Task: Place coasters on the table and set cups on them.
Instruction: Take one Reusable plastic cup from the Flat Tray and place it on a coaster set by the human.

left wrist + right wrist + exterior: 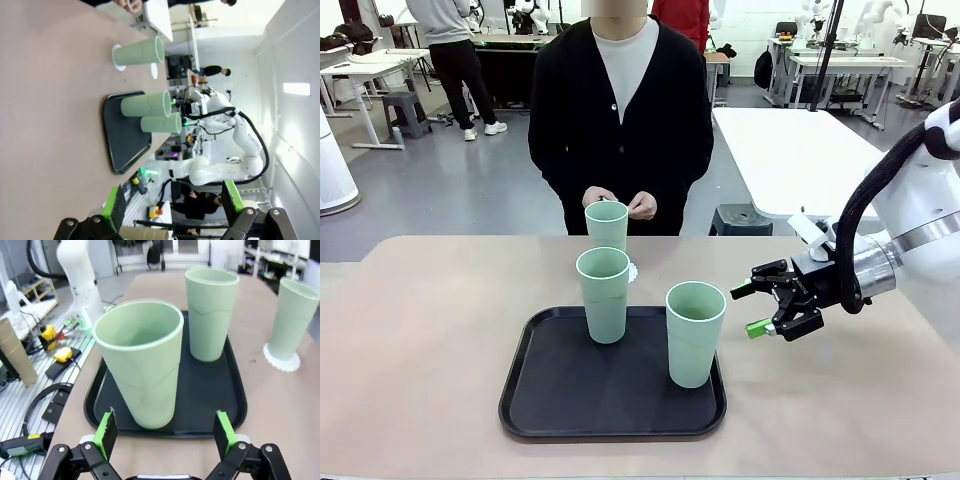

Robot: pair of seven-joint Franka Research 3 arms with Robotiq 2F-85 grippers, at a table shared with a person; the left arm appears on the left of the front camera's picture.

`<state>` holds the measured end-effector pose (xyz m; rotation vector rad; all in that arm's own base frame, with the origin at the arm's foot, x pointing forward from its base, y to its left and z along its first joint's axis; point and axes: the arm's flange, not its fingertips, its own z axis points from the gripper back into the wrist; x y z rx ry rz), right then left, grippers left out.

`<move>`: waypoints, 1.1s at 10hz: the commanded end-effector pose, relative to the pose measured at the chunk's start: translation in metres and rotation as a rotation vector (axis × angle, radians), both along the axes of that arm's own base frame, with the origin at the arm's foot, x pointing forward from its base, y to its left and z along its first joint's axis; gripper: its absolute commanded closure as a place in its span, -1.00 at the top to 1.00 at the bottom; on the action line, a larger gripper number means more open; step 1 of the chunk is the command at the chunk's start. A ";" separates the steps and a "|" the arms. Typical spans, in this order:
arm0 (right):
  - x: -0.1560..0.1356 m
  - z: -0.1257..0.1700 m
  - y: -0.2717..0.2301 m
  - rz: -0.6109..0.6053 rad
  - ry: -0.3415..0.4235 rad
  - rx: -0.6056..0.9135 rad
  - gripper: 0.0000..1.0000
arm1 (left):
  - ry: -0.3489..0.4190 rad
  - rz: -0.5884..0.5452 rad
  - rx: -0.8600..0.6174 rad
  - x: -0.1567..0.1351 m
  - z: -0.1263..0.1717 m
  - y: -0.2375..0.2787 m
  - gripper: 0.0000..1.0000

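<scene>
Front view: the wide beige-tan table (420, 340) was seen with a black rounded-square tray (560, 400) lying on its middle part. Two of the tall pale mint-green plastic cups were stood upright on this tray. The near cup (695, 335) was at the right side of the tray and the middle cup (604, 295) was at its far edge, the two being a little apart from each other. The far cup (607, 225) was stood on the table itself, just beyond the tray, and its lower part was hidden behind the middle cup. Under it a thin white round paper coaster (633, 271) with a scalloped edge was seen, and in the right wrist view the cup was shown resting directly on this coaster.

One hand of the person (642, 207) and the other hand (599, 196) were held close together just behind the rim of the far cup. What was kept in them could not be told.

The right gripper (745, 310) was held above the table at the right of the tray, pointed towards the near cup, near to it but not touching. Its jaws were spread wide and nothing was held. In the right wrist view the near cup was seen straight ahead of the green pads (106, 432), not between them.

In the left wrist view the left gripper (172, 207) was seen with its jaws also wide apart and empty, well apart from the tray and the cups.
</scene>
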<state>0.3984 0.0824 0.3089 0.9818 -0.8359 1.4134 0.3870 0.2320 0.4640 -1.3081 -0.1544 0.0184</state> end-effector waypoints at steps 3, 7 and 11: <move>-0.014 0.000 -0.022 -0.059 -0.041 0.196 1.00 | -0.006 0.007 -0.008 -0.001 0.002 0.001 1.00; -0.011 0.002 -0.030 -0.060 -0.007 0.189 1.00 | -0.006 0.007 -0.008 -0.001 0.002 0.001 1.00; -0.010 -0.013 -0.027 -0.071 -0.001 0.182 1.00 | -0.006 0.007 -0.008 -0.001 0.002 0.001 1.00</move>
